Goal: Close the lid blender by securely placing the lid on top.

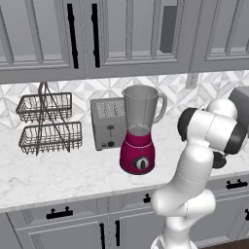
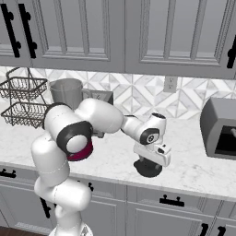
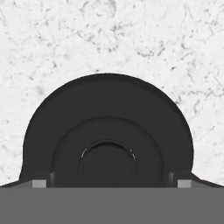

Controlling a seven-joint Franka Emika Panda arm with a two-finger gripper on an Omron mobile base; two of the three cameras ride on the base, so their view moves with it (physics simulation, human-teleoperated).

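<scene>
Black and round, the lid [image 3: 107, 131] lies flat on your marble counter [image 3: 52, 52]; your pincer [image 2: 148, 162] hangs just above it, spread wide, gripping nothing. Left stands the lidless blender [image 1: 139, 130].

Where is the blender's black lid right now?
The lid lies flat on the marble counter, right under the open claw, to the right of the blender.

The arm hides most of the blender [image 2: 69, 99] in the right base view, leaving the jar top and a sliver of magenta base. The hand covers the lid's [image 2: 148, 169] upper part. The hand view's bottom edge cuts off the lid's near side.
</scene>
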